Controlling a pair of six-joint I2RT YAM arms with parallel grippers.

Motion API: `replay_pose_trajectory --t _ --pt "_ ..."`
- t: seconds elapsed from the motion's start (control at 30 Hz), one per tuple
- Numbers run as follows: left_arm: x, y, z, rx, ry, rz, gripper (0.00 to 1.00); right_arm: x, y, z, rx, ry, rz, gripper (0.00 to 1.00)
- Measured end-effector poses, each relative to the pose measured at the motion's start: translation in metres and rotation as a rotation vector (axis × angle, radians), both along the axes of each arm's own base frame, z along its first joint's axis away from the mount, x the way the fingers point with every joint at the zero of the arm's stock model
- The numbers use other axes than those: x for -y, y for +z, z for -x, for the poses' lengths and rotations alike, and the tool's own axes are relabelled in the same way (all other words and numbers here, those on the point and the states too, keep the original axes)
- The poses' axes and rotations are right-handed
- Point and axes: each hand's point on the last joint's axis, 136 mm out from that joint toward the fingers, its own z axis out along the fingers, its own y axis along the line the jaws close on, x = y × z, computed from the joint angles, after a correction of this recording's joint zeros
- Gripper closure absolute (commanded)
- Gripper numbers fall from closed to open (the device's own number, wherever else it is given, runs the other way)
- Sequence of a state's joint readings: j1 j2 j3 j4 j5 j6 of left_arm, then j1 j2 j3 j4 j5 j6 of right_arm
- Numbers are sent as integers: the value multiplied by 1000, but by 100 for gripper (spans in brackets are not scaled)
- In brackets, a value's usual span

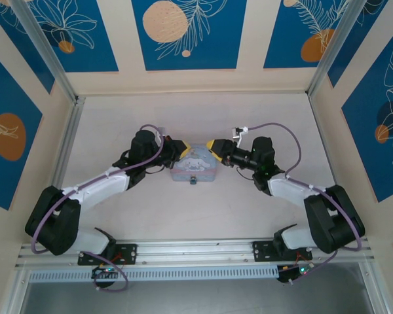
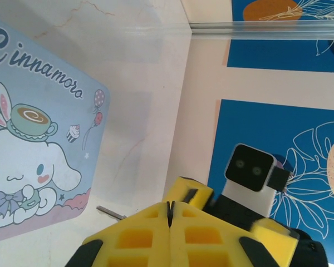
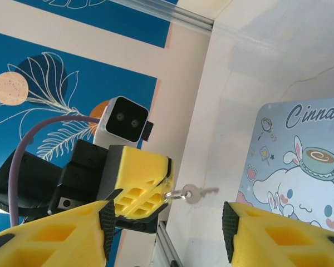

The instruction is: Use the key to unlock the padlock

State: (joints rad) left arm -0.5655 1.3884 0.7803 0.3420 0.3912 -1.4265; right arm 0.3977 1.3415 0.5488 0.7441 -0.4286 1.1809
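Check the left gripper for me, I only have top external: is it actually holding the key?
Observer: Yes. The right wrist view shows the left gripper shut on a small ring, with the key sticking out sideways from it.
Operator: Right gripper state?
Observer: Open. On its own camera the right gripper is spread wide, gripping nothing.
Operator: Key close to the tin?
Observer: The left wrist view shows the blade poking out near a corner of the Cinnamoroll tin. I cannot tell whether they touch.
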Motion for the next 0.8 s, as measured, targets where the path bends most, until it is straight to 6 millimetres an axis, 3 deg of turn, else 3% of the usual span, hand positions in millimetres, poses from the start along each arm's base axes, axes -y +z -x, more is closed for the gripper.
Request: replay_pose_trajectory --t 0.2,0.47,0.8 --pt "-1 -3 0 27 -9 -32 100 -5 -11 2 -64 -42 29 49" --pt "0 4 -5 107 4 -48 100 -29 -16 2 -105 -148 15 52" --pt "-4 6 -11 153 60 -36 100 -41 -38 -24 -114 -268 -39 56"
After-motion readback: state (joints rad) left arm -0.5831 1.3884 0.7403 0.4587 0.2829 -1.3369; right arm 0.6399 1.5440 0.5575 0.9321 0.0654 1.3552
